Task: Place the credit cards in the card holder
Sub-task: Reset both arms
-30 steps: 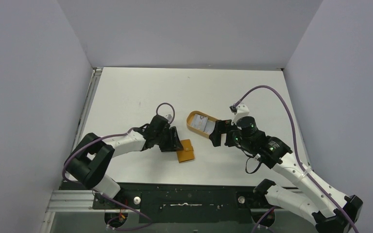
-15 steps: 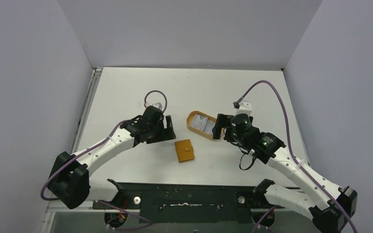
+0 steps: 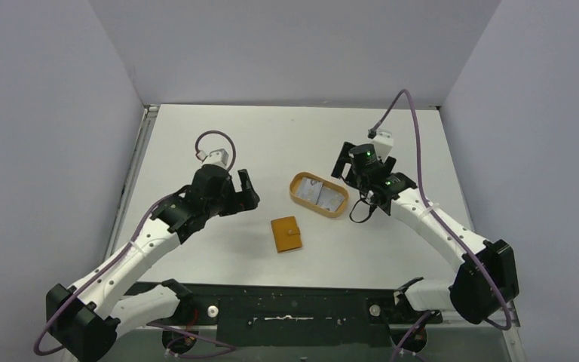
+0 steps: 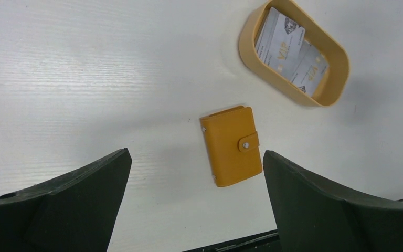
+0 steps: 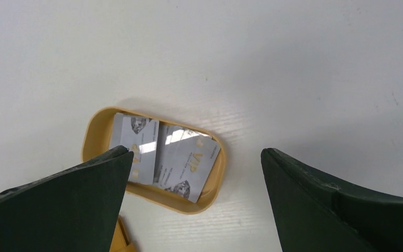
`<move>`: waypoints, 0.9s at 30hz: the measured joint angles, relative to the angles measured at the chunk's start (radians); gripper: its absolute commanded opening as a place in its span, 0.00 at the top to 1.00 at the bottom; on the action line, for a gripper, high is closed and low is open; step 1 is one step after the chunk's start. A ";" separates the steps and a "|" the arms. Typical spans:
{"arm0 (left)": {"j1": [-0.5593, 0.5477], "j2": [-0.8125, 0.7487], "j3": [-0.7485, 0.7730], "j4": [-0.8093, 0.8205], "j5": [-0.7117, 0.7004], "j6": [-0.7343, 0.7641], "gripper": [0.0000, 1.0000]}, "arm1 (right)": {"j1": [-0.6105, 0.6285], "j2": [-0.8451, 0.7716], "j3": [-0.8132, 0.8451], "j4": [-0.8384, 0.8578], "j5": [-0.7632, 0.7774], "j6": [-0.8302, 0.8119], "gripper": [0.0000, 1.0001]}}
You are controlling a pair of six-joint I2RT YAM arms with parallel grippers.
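White table (image 3: 196, 136), grey walls (image 3: 45, 113); card holder (image 4: 231, 144) snapped shut; left fingers (image 4: 57, 205), right fingers (image 5: 47, 205) wide.

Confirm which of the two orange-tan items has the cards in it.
The oval tray: both credit cards lie inside its rim. The card holder, squarish with a snap tab, lies shut on the table apart from it.

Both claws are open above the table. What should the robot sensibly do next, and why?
Probably lower the left gripper onto the card holder to unsnap it. The holder lies shut on the table, while the credit cards lie in the tray, and this gripper is open and empty.
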 measured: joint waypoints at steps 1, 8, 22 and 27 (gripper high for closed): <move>0.010 -0.026 -0.015 0.006 0.012 0.007 0.03 | -0.002 0.010 0.010 0.006 0.007 0.000 0.00; 0.114 -0.027 0.136 -0.068 0.028 0.049 0.03 | -0.025 0.144 0.375 -0.135 0.146 -0.078 0.00; 0.182 -0.085 0.541 -0.249 -0.143 0.083 0.03 | 0.503 -0.243 0.438 0.172 0.686 -0.743 0.00; 0.137 -0.201 0.545 -0.212 -0.200 0.145 0.03 | 0.524 -0.293 0.451 0.132 0.803 -0.795 0.00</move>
